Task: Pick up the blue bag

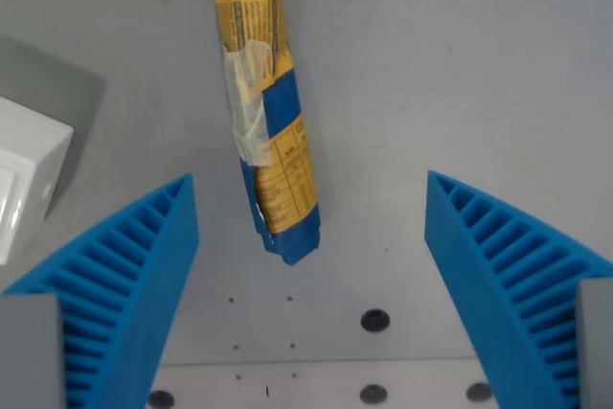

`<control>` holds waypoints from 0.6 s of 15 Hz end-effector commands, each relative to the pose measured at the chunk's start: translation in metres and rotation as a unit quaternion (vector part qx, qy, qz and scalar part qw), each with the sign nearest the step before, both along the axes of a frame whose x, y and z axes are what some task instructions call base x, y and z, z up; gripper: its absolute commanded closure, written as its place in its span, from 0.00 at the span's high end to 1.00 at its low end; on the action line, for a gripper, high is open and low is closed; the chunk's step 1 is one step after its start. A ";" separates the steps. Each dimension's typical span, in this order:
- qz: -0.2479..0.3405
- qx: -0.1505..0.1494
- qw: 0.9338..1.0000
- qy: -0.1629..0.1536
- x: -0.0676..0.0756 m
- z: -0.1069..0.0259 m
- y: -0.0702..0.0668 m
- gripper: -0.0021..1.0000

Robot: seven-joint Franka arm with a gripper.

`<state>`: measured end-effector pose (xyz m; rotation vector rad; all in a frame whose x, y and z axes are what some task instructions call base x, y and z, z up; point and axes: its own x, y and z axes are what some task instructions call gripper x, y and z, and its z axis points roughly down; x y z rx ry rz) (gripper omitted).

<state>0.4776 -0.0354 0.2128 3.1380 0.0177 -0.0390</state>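
Reaching into the bottom of the wrist view, the gripper holds its two blue ribbed fingers spread wide apart, one at the wrist view's left and one at the wrist view's right, with nothing clamped between them. Between the fingers and a little above their tips lies the blue bag, a long narrow packet with yellow printed panels and a strip of clear tape across its middle; it runs from the top edge down to a blue end just above the gap, touching neither finger. It rests on a grey table, whose lower part shows small dark holes. At the wrist view's left edge sits a white box, well apart from the bag.
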 end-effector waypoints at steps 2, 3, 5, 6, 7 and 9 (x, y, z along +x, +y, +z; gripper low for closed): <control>0.027 0.016 0.997 -0.067 -0.006 -0.021 0.010 1.00; 0.029 0.017 0.997 -0.065 -0.005 -0.026 0.012 1.00; 0.031 0.019 0.998 -0.060 -0.003 -0.036 0.015 1.00; 0.032 0.020 0.998 -0.058 -0.002 -0.041 0.016 1.00; 0.033 0.020 0.998 -0.059 0.000 -0.046 0.017 1.00; 0.033 0.022 0.998 -0.058 0.000 -0.055 0.019 1.00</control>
